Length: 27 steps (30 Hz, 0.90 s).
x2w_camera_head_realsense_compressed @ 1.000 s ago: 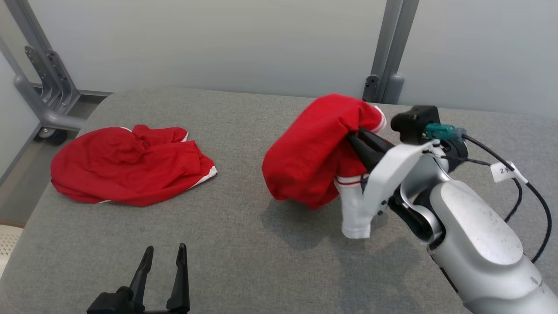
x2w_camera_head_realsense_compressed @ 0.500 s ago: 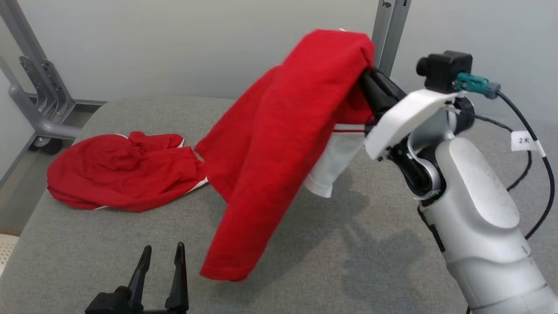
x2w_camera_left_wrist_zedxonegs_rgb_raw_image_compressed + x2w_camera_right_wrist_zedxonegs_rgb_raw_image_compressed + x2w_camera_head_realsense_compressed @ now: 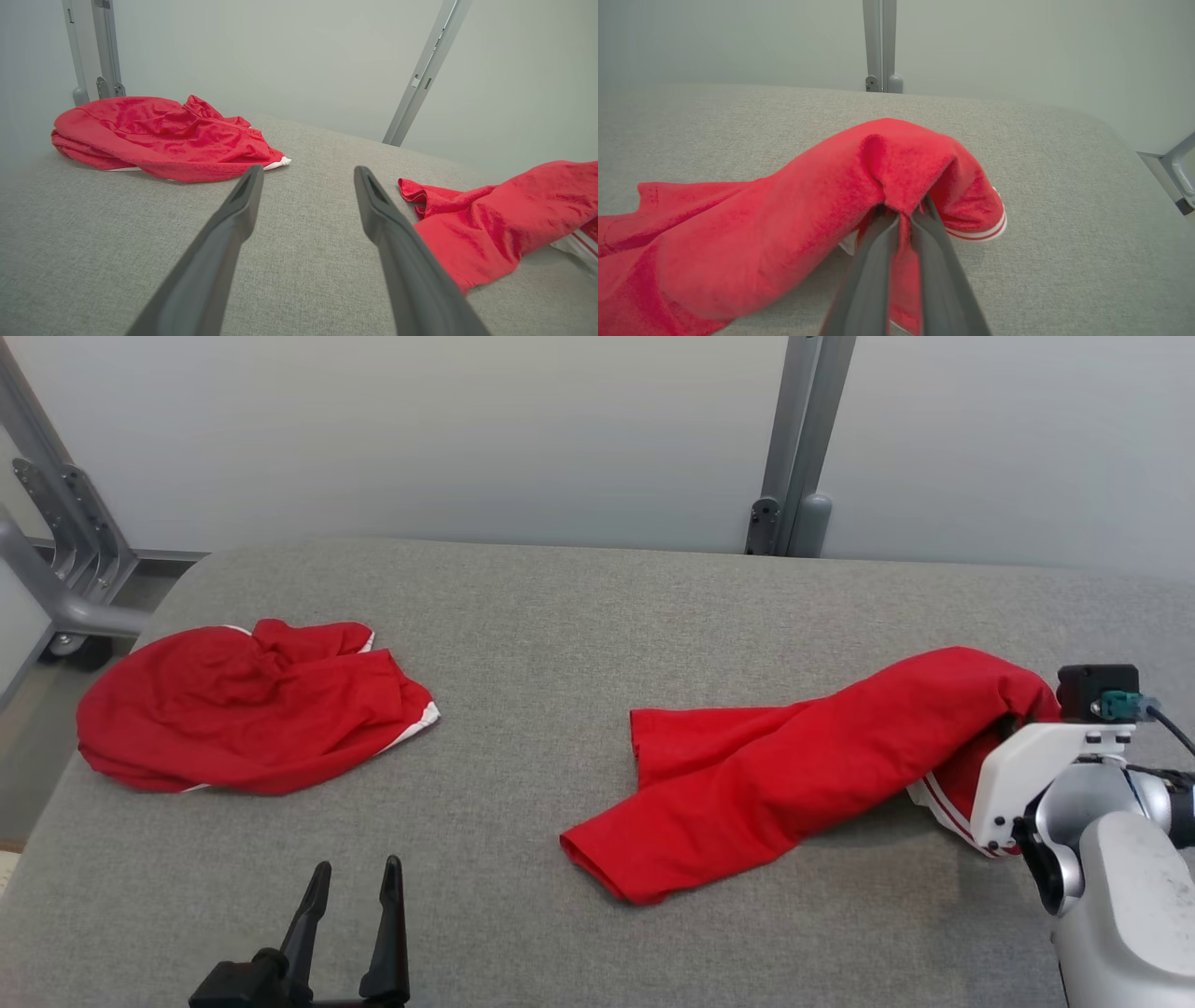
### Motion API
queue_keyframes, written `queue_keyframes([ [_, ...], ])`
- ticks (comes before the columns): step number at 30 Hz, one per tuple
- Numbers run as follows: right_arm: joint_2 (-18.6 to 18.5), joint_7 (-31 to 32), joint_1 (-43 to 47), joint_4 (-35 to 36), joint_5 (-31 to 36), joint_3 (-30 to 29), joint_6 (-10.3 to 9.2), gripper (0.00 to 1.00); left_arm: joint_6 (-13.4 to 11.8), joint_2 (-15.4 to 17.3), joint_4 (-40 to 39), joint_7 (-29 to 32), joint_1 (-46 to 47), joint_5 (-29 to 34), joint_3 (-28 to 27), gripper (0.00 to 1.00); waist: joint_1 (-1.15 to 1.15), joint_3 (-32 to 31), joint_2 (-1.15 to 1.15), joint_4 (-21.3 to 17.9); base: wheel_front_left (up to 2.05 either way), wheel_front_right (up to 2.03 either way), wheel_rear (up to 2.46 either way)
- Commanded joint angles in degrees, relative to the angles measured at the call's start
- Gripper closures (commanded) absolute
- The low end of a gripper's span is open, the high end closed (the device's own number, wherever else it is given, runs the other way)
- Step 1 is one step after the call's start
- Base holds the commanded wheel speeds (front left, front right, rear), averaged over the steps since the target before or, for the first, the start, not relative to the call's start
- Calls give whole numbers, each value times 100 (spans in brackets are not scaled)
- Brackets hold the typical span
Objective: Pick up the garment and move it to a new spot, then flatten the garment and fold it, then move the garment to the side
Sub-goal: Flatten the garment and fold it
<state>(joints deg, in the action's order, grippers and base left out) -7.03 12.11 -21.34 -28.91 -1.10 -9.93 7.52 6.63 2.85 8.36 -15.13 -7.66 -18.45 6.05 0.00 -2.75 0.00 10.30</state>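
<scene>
one garment [image 3: 794, 765], clamped in the right gripper [image 3: 903, 212] by the table's [image 3: 560, 616] right edge, lies stretched for flattening; the left gripper [image 3: 357, 864] stands apart.

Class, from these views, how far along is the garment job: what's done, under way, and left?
Done: the garment is grasped and lies stretched along the table. In hand: the right gripper is shut on one end; the left gripper stands open, empty. Left: flattening, folding, moving it aside.
</scene>
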Motion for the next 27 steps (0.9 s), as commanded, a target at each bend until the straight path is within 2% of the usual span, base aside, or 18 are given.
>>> queue_keyframes([
  [1, -15, 32, 152, 115, 133, -106, -6, 100, 3, 8, 15, -3, 6, -27, 21, 0, 0, 5, 0, -31, 0, 0, 0],
  [5, 71, 31, 461, 452, 352, -258, -6, 100, 9, 8, 25, -3, -15, -34, 31, 0, 0, -7, 0, -96, 0, 0, 0],
  [8, 78, 73, 612, 707, 444, -118, -6, 100, 19, 8, 42, -3, 6, -12, 52, 0, 0, -19, 0, -137, 0, 0, 0],
  [11, -8, 559, 923, 773, 485, 276, -6, 100, 21, 8, 63, -3, 36, -17, 81, 0, 0, -56, 0, -140, 0, 0, 0],
  [16, -428, 1402, 1505, 895, 340, 764, -8, 100, 20, 8, 56, -3, -7, -42, 105, 0, 0, -77, 0, -149, 0, 0, 0],
  [17, -451, 1574, 1660, 897, 291, 788, -7, 89, 20, 8, 56, -3, -22, -42, 105, 0, 0, -77, 0, -154, 0, 0, 0],
  [18, -468, 1771, 1794, 912, 228, 807, -7, 0, 21, 8, 57, -3, -33, -40, 101, 0, 0, -78, 0, -161, 0, 0, 0],
  [24, -569, 2226, 2264, 1471, -122, 680, -7, 0, 11, 7, 50, -3, -88, -37, 55, 0, 0, -58, 0, -293, 0, 0, 0],
  [27, -447, 1943, 2373, 1931, -251, 448, -7, 0, 12, 7, 79, -3, -77, -56, 87, 0, 0, -59, 0, -381, 0, 0, 0],
])
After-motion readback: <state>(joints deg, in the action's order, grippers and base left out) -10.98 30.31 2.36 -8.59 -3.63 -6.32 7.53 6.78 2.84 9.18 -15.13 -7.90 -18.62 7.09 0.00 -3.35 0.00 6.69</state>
